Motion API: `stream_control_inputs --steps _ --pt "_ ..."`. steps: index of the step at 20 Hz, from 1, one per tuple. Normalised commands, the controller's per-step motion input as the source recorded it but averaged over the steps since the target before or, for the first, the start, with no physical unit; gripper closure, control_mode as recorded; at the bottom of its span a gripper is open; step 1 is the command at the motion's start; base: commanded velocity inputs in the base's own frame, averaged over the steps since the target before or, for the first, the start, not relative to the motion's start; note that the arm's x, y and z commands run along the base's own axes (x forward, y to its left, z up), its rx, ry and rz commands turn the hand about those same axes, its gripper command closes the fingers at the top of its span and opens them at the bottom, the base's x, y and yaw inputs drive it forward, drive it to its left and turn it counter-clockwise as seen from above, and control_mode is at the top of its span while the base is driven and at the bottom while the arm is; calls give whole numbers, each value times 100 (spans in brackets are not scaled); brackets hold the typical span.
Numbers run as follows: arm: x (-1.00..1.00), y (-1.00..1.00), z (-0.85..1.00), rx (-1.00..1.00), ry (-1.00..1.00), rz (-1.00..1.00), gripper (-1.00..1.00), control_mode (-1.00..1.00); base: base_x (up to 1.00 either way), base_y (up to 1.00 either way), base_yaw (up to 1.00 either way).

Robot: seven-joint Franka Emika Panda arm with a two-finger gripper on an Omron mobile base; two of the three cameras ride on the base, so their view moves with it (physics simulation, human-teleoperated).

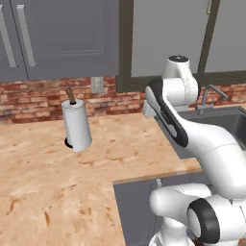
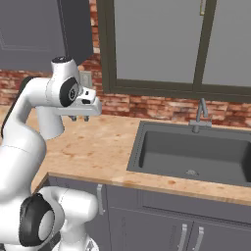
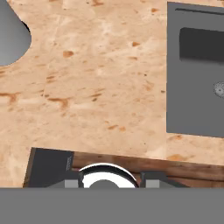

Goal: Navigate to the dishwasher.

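Note:
The dishwasher is out of view; the dark fronts under the counter are cabinet doors (image 2: 147,228) with slim silver vertical handles. My gripper (image 2: 79,117) hangs over the wooden counter (image 2: 98,147), left of the sink, pointing down. In the hand view its two fingertips (image 3: 72,183) stand apart at the bottom, open, with nothing between them. Below them lie the counter top (image 3: 96,87) and its front edge.
A white paper towel roll (image 1: 77,125) stands on the counter left of the arm. A dark sink (image 2: 196,152) with a faucet (image 2: 200,115) is set in at the right. A brick backsplash, a window and grey upper cabinets (image 1: 57,38) rise behind.

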Motion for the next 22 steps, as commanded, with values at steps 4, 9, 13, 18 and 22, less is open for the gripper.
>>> stream_control_inputs --steps 4,9,13,18,22 --pt "-72 -1 0 0 -12 -1 -100 -100 0 0 0" --pt "-99 -3 -4 0 1 -1 -100 -100 0 0 0" --pt "-72 -28 -35 0 1 -3 -100 -100 0 0 0" --pt "-15 -41 -44 0 -4 -8 -100 -100 0 0 0" --pt "-7 -23 -6 0 0 -2 -100 100 -36 -75 -6"
